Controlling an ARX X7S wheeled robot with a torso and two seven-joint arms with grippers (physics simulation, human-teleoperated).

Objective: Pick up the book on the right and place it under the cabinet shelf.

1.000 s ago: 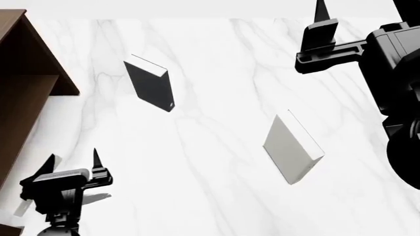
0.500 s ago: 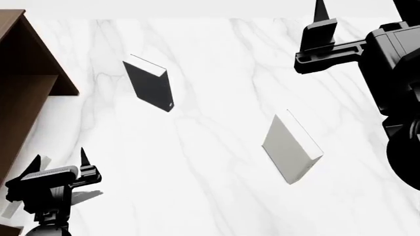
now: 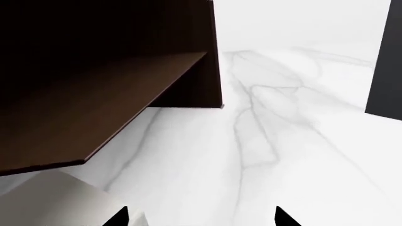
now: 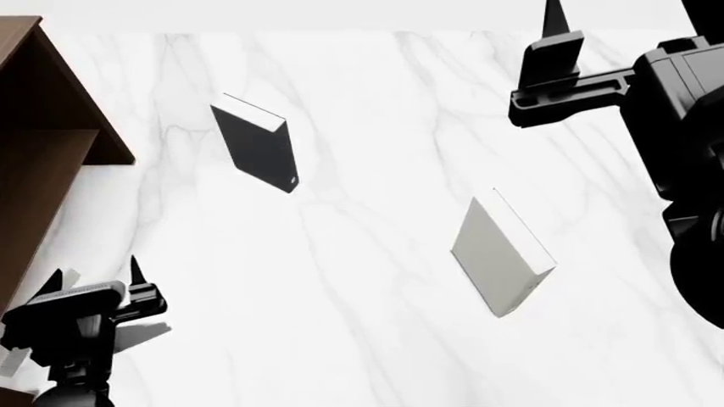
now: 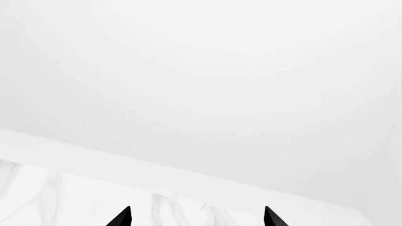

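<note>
The off-white book (image 4: 501, 253) stands tilted on the marble desk (image 4: 374, 339) at four o'clock from the black book (image 4: 258, 144). It looks stiff, light and smooth-covered; pinch across its thin covers. Both the right gripper (image 4: 551, 25) and the left gripper (image 4: 93, 280) are wide, empty.

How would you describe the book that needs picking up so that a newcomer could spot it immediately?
On the white marble table, look right, away from the dark brown cabinet at the left edge. The book stands there below the right gripper. It is off-white, unlike the black book nearer the cabinet.
</note>
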